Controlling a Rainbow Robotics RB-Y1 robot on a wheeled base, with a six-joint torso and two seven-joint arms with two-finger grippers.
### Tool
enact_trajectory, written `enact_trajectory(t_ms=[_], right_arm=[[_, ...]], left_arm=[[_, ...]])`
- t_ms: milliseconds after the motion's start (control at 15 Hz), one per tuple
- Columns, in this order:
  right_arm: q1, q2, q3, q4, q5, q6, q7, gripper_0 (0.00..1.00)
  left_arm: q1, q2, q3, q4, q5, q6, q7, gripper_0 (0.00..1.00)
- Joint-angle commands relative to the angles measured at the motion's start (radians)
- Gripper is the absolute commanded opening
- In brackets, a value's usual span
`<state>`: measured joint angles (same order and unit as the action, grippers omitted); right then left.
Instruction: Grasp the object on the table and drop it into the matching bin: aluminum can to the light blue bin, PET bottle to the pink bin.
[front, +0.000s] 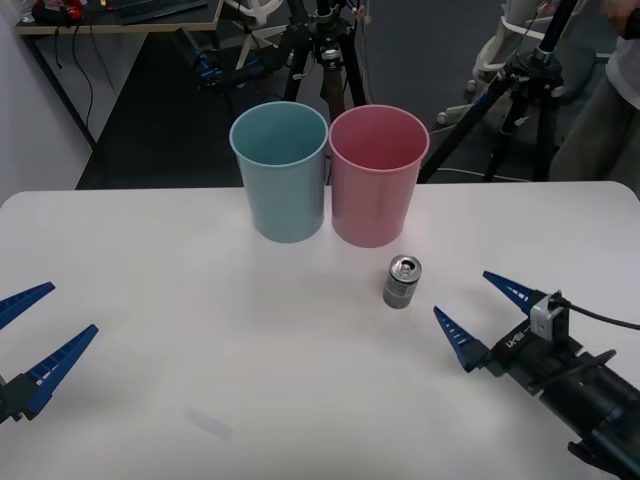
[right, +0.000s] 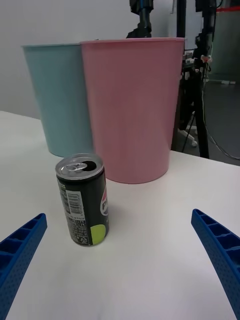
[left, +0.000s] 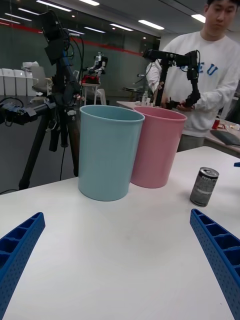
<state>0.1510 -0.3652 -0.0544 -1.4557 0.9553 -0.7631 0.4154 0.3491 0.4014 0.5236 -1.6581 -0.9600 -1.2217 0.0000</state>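
Two ribbed, tapering blue plastic fingers are seen on the right gripper (front: 474, 312) at lower right, mounted on a black cylindrical wrist bearing white lettering, a small grey block and a black cable. Matching blue ribbed fingers are seen on the left gripper (front: 38, 328) at lower left.

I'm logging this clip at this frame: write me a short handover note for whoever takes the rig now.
Right hand: open, low over the table, just right of the aluminum can, pointed toward it.
Left hand: open, at the table's left edge, holding nothing.
Things: the can stands upright on the table, in front of the pink bin. The light blue bin stands touching the pink one, on its left.
Done: nothing grasped yet; the can is untouched.
Left: close the right hand on the can, lift it, carry it past the pink bin and drop it into the light blue bin.
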Motion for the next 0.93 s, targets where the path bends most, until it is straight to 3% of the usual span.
enact_trajectory(t_ms=[67, 933], right_arm=[[-0.024, 0.0, 0.07, 0.0, 0.014, 0.05, 0.02, 1.0], [-0.073, 0.003, 0.209, 0.0, 0.022, 0.226, 0.068, 1.0]], left_arm=[[0.0, 0.0, 0.0, 0.0, 0.0, 0.0, 0.0, 1.0], [0.0, 0.0, 0.0, 0.0, 0.0, 0.0, 0.0, 1.0]])
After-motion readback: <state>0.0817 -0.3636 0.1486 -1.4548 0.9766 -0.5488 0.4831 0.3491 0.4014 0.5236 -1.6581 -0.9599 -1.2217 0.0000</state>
